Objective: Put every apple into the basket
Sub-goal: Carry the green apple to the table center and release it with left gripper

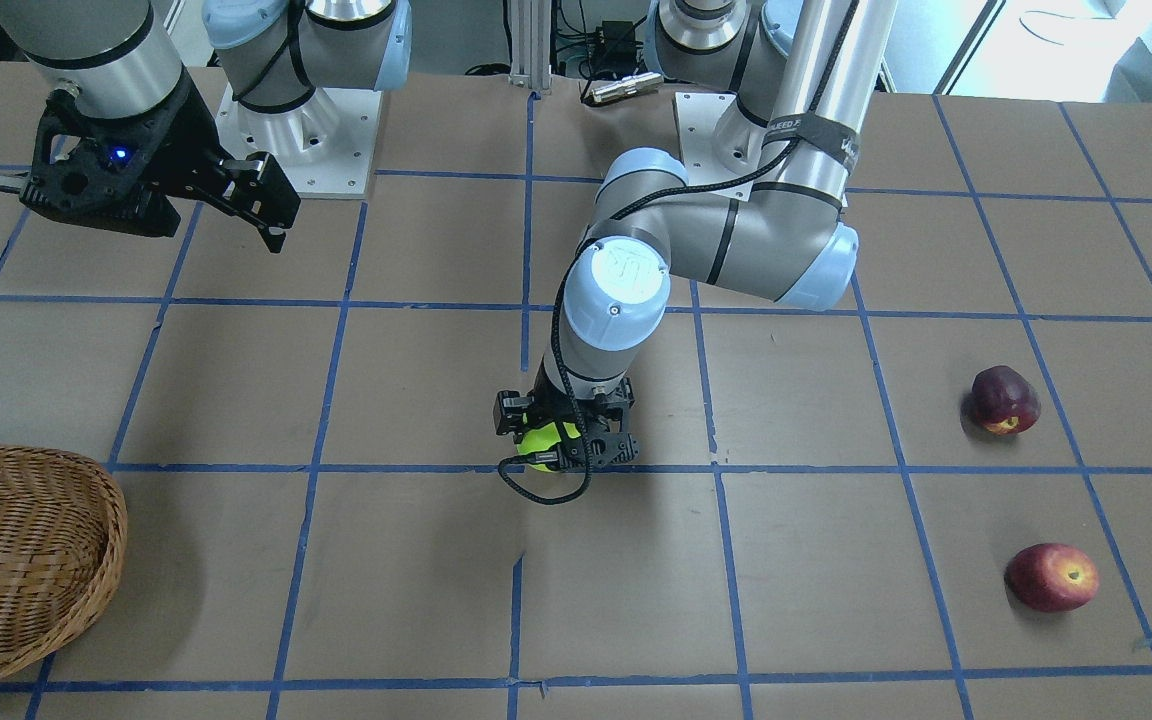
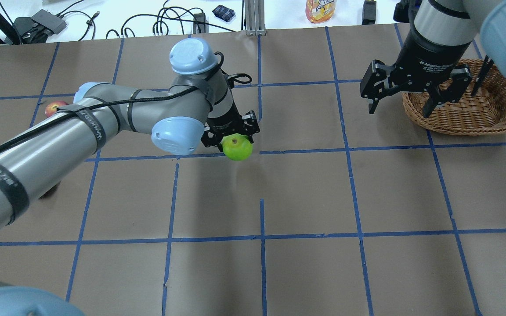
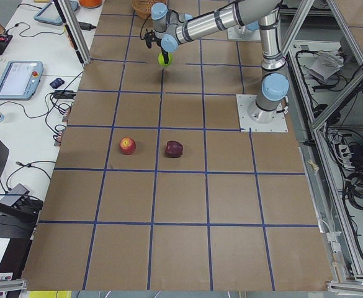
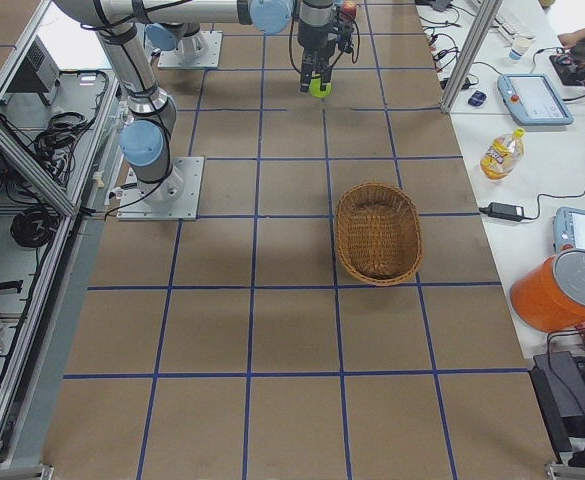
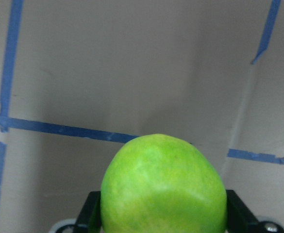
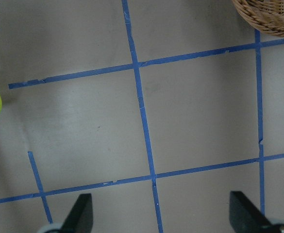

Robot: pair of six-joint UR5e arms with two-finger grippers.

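My left gripper (image 2: 235, 142) is shut on the lime-green apple (image 2: 237, 147) and holds it above the table's middle; the apple fills the lower middle of the left wrist view (image 5: 163, 187). The red apple with a yellowish patch (image 1: 1051, 577) and the maroon apple (image 1: 1004, 400) lie on the table on my left side. In the overhead view the left arm hides the maroon one. The wicker basket (image 2: 468, 125) stands at my far right. My right gripper (image 2: 400, 107) is open and empty, raised beside the basket's left rim.
The brown table top (image 2: 305, 193) carries a grid of blue tape. A bottle (image 2: 321, 9), cables and devices lie beyond the far edge. The left arm's elbow (image 2: 176, 136) reaches across the table's left half.
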